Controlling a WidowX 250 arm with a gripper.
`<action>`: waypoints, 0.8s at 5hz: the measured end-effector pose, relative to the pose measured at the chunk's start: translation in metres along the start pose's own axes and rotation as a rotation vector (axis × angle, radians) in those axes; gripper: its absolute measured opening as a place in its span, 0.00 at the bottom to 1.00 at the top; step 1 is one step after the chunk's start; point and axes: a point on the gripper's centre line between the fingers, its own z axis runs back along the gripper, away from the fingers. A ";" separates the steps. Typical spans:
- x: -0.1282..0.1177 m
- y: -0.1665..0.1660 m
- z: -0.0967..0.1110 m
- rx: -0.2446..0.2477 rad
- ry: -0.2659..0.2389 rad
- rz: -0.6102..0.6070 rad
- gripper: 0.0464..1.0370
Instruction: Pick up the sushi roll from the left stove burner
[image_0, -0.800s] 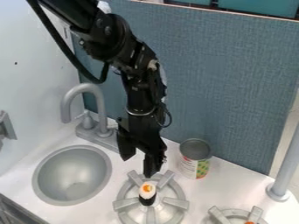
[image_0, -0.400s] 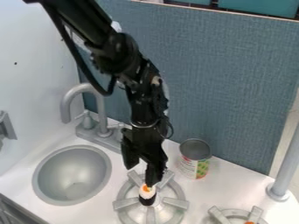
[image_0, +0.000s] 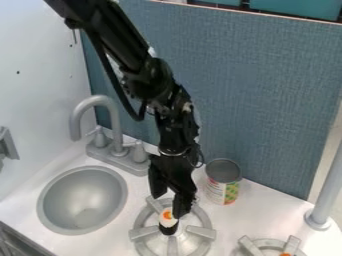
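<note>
Gripper (image_0: 169, 206) over burner (image_0: 202, 231) w/ fingers apart; sm. toy sushi roll (image_0: 165, 216) stands mid-burner, v. close to one fingertip. Risk: if that finger comes down off-line, it could tip sushi roll onto burner's prongs.

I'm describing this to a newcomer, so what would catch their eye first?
Probably the black robot arm, slanting down from the upper left, its open gripper hanging over the left burner. Next, the small white-and-black object with an orange patch, upright near that burner's center. The round gray sink at the left also stands out.
</note>
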 end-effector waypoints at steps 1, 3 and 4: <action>0.006 0.000 -0.011 -0.018 0.023 -0.018 0.96; 0.013 0.001 -0.029 -0.045 0.063 -0.030 0.96; 0.014 0.001 -0.033 -0.051 0.079 -0.025 0.96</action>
